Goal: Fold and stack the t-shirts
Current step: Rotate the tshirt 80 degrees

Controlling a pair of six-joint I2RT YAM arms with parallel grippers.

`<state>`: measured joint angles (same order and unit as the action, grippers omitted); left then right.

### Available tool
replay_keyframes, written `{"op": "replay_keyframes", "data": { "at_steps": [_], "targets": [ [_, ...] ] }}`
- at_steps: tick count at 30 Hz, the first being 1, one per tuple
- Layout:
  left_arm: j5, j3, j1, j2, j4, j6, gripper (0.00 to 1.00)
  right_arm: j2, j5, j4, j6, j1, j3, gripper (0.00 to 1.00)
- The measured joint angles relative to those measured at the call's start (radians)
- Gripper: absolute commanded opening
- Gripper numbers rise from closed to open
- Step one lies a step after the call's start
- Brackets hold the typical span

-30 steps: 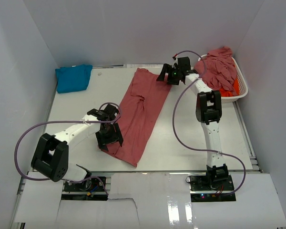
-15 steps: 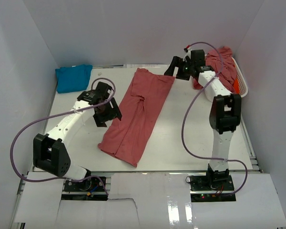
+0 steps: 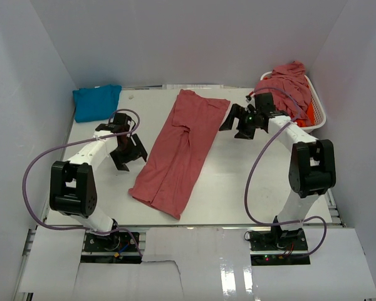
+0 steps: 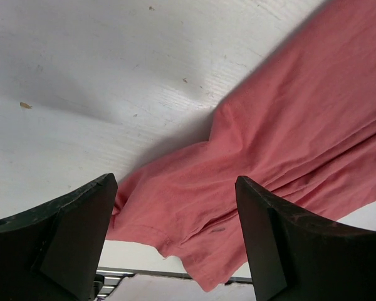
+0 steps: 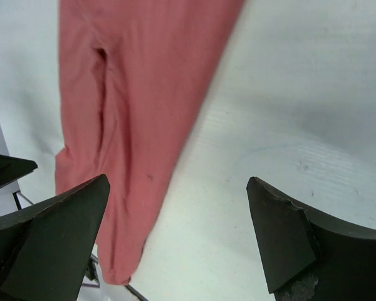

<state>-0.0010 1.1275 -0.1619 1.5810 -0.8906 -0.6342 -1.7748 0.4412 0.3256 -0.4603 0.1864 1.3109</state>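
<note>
A rose-red t-shirt [image 3: 185,150] lies folded into a long strip, slanting from the back middle of the table toward the near left. My left gripper [image 3: 128,153] hovers just left of it, open and empty; the left wrist view shows the shirt's near end [image 4: 288,144] below and beyond the fingers [image 4: 69,238]. My right gripper [image 3: 235,127] hangs open and empty over bare table just right of the shirt's far end [image 5: 138,94]. A turquoise t-shirt [image 3: 97,101] lies at the back left. More rose-red t-shirts [image 3: 288,84] and an orange one [image 3: 309,113] are heaped at the back right.
The heap fills a white slatted basket [image 3: 319,119] against the right wall. White walls close in the table on the left, back and right. Purple cables loop from both arms. The table's near edge [image 4: 150,273] shows just past the shirt's end.
My left gripper has moved away from above the shirt's left edge and swung back and to the left. My right gripper came forward from the shirt's far edge to its right side.
</note>
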Motion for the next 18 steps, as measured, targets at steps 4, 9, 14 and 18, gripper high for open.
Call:
{"op": "replay_keyframes", "data": {
  "at_steps": [4, 9, 14, 18],
  "targets": [
    [0.006, -0.024, 0.000, 0.002, 0.025, 0.001, 0.87, -0.046, -0.001, 0.026, -0.004, 0.004, -0.013, 0.97],
    [0.009, -0.039, 0.000, -0.003, 0.051, 0.008, 0.87, -0.115, -0.001, 0.031, -0.003, 0.014, 0.043, 0.97],
    [-0.001, -0.080, 0.000, -0.016, 0.058, 0.010, 0.87, -0.202, -0.008, 0.024, -0.002, 0.026, 0.090, 0.97],
    [-0.007, -0.121, 0.004, -0.019, 0.073, 0.019, 0.87, -0.280, -0.018, 0.027, 0.000, 0.039, 0.131, 0.98]
  ]
}}
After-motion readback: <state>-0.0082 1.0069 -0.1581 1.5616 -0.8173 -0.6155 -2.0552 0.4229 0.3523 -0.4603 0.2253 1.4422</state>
